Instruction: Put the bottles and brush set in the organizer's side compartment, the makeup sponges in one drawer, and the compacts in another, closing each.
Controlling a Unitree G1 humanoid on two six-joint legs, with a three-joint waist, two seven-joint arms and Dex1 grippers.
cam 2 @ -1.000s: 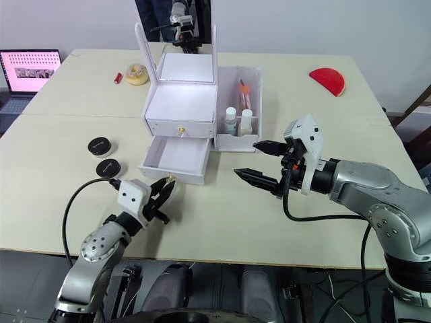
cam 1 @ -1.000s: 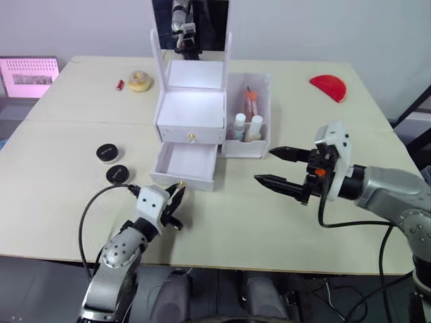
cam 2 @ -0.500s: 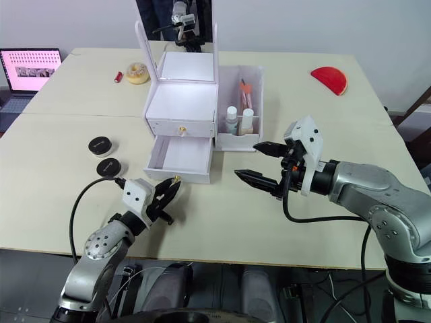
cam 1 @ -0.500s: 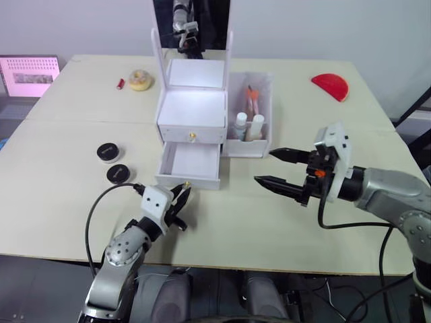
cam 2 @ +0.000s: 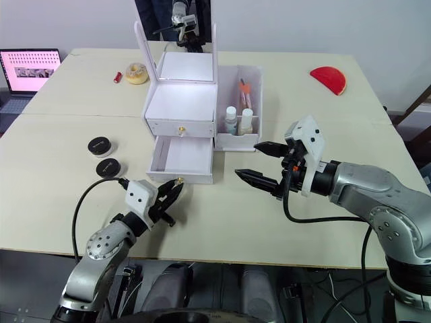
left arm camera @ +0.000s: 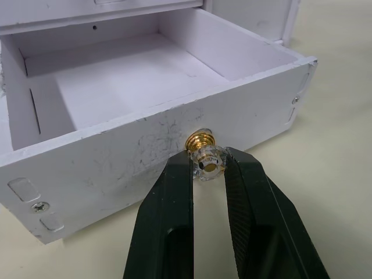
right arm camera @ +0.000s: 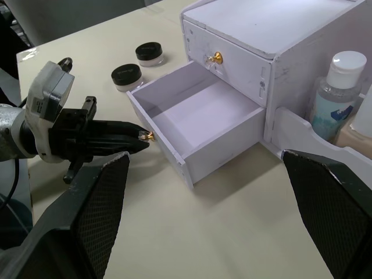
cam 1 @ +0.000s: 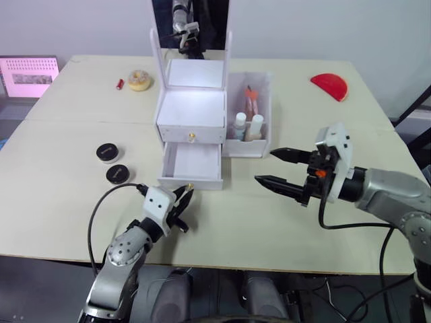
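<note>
White plastic organizer [cam 1: 192, 111] stands at upper centre of the counter [cam 1: 60, 175], its lower drawer [cam 1: 191, 165] pulled out empty with its front and long run pointing toward the bottom edge, the upper one shut. The left gripper [left arm camera: 206, 174] has its jaws closed on the drawer's gold knob [left arm camera: 203, 156], while the right gripper [cam 1: 277, 168] hovers at centre right, jaws wide apart and pointing left. Two bottles [cam 1: 246, 128] stand upright in the side compartment and two black compacts [cam 1: 112, 163] lie at centre left.
</note>
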